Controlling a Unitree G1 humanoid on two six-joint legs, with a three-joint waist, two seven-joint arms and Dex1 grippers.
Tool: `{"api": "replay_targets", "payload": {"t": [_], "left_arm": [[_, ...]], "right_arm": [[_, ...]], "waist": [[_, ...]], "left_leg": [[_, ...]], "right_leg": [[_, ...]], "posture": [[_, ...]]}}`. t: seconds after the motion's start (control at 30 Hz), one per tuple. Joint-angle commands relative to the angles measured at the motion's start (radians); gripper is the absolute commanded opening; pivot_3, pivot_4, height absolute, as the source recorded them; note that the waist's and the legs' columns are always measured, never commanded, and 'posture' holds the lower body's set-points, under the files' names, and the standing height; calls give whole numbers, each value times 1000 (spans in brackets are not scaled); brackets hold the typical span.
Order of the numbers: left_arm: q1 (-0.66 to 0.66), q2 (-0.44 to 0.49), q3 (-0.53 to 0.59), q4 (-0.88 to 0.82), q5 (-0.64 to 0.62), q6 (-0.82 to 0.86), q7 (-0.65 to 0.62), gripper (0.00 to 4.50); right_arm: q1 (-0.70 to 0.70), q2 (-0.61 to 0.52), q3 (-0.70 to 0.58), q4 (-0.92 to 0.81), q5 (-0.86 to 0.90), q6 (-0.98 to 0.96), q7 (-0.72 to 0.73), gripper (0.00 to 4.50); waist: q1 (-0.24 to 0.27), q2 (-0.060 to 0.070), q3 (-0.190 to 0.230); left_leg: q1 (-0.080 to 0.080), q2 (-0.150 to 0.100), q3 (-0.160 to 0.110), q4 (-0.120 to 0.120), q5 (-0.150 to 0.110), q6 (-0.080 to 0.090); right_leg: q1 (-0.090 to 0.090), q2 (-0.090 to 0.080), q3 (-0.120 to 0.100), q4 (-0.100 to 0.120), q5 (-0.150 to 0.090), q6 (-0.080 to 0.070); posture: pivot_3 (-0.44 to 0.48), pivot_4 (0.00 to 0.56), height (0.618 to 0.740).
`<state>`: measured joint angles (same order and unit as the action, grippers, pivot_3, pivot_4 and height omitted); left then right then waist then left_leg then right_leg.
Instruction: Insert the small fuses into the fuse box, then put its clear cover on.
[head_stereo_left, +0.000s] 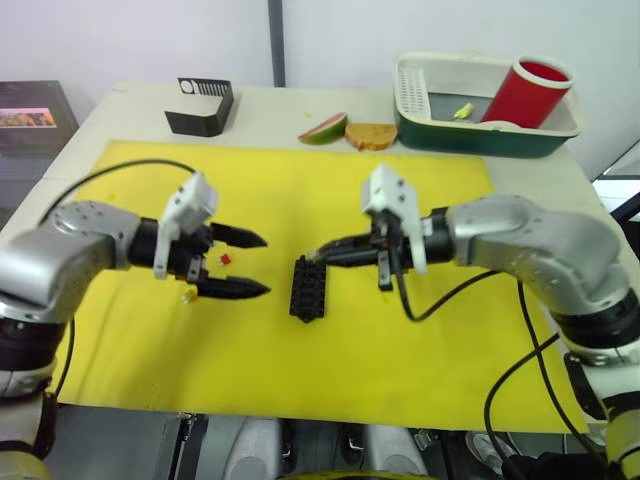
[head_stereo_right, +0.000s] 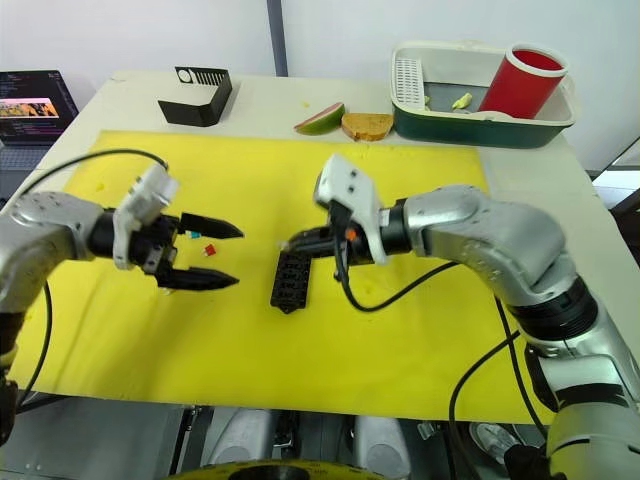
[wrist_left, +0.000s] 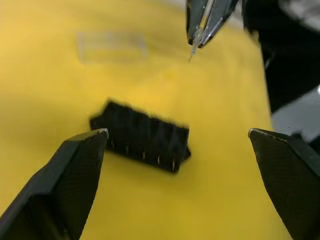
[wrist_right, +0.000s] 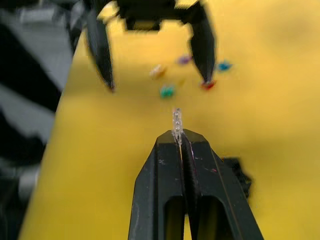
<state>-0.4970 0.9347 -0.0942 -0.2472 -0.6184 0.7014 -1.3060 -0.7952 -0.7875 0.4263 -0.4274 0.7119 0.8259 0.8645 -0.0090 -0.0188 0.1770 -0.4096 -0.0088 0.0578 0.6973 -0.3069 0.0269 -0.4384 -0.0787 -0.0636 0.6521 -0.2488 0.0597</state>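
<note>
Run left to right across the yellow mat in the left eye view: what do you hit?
Left claw, open → fuse box → right claw, shut on a clear fuse.

On my feed: yellow mat (head_stereo_left: 400, 350) covers the counter (head_stereo_left: 120, 115); along the far edge sit a black slotted holder (head_stereo_left: 201, 108), mango slice (head_stereo_left: 323, 128), bread (head_stereo_left: 371, 135), and a green-and-white tub (head_stereo_left: 480, 135) holding a red cup (head_stereo_left: 528, 93).
</note>
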Motion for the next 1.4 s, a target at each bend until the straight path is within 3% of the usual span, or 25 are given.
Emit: {"api": "replay_targets", "payload": {"t": [0.03, 0.47, 1.4], "left_arm": [[50, -5, -32, -52, 67, -109, -17, 4460], [103, -20, -70, -8, 186, -247, -26, 4460], [68, -71, -103, 27, 244, -257, -38, 4460]], "right_arm": [[-1, 9, 43, 1, -124, -85, 71, 0], [34, 82, 62, -29, -236, -22, 99, 0], [103, 130, 68, -15, -373, -4, 104, 0]], "waist": [[-2, 0, 0], [-1, 0, 0], [-2, 0, 0]], "left_leg": [[0, 0, 0, 0, 0, 0], [0, 0, -1, 0, 0, 0], [0, 0, -1, 0, 0, 0]], "right_leg": [[0, 0, 0, 0, 0, 0], [1, -1, -1, -1, 0, 0], [1, 0, -2, -1, 0, 0]], "posture": [[0, 150, 740], [0, 150, 740], [0, 150, 740]]}}
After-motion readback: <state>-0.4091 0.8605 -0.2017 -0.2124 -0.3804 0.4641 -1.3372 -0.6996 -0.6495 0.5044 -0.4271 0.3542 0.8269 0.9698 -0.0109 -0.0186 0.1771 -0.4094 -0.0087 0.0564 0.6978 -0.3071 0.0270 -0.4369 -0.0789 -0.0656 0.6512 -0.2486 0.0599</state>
